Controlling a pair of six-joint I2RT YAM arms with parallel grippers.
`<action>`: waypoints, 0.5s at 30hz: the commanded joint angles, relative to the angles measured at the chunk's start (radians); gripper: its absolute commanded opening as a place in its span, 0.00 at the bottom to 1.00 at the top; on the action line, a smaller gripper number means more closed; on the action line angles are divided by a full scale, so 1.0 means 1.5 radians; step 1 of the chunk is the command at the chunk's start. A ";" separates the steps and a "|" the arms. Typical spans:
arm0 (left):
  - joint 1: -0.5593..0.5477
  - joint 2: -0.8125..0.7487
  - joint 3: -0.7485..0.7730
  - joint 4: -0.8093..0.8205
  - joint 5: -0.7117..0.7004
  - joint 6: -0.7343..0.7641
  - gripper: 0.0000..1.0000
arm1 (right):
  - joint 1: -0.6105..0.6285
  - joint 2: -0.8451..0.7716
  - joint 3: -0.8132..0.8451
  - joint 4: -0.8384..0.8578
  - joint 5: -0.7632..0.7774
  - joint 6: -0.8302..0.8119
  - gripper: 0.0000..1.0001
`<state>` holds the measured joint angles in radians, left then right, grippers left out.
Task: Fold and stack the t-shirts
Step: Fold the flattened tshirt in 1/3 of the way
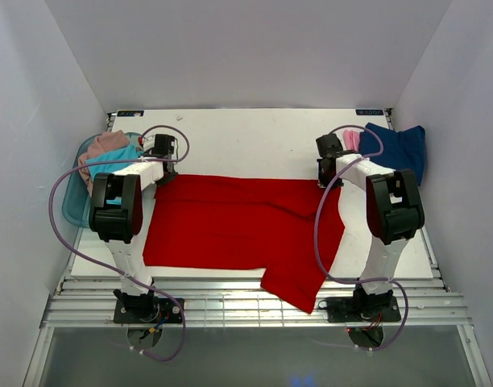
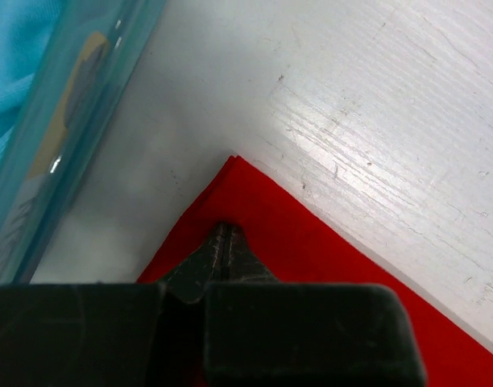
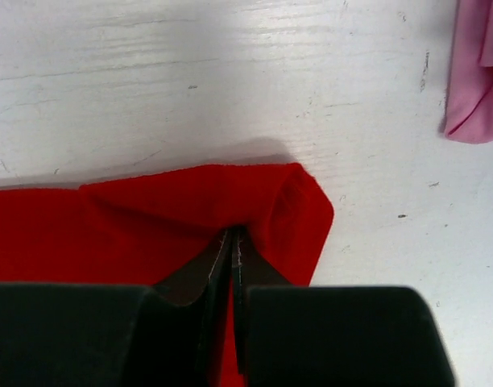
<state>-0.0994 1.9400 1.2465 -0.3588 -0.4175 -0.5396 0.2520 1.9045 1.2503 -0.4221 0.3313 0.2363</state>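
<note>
The bright red t-shirt [image 1: 238,222] lies spread across the middle of the table, one part hanging over the near edge. My left gripper [image 1: 164,171] is shut on its far left corner [image 2: 254,210]. My right gripper [image 1: 325,173] is shut on its far right corner [image 3: 287,210], which is bunched into a fold. The navy blue t-shirt [image 1: 399,149] and the light pink t-shirt [image 1: 352,139] lie at the far right; the pink one also shows in the right wrist view [image 3: 476,72]. The turquoise t-shirt [image 1: 109,161] and the dusty pink-beige t-shirt [image 1: 105,143] lie in the tub.
A translucent teal plastic tub [image 1: 72,205] sits at the table's left edge, its wall close to my left gripper in the left wrist view [image 2: 77,121]. White walls enclose the table on three sides. A slatted metal rail runs along the near edge.
</note>
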 commanded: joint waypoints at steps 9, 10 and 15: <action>0.003 0.080 0.057 -0.024 0.015 -0.023 0.00 | -0.039 0.154 0.190 -0.033 0.008 -0.009 0.08; 0.004 0.088 0.066 -0.024 0.016 -0.023 0.00 | -0.042 0.164 0.208 -0.038 0.011 -0.009 0.08; 0.003 0.132 0.119 -0.025 0.034 -0.017 0.00 | -0.064 0.221 0.309 -0.050 0.005 -0.026 0.08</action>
<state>-0.1001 2.0716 1.4181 -0.3542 -0.4168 -0.5579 0.1890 2.1818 1.6531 -0.4698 0.3241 0.2241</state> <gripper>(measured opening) 0.022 0.078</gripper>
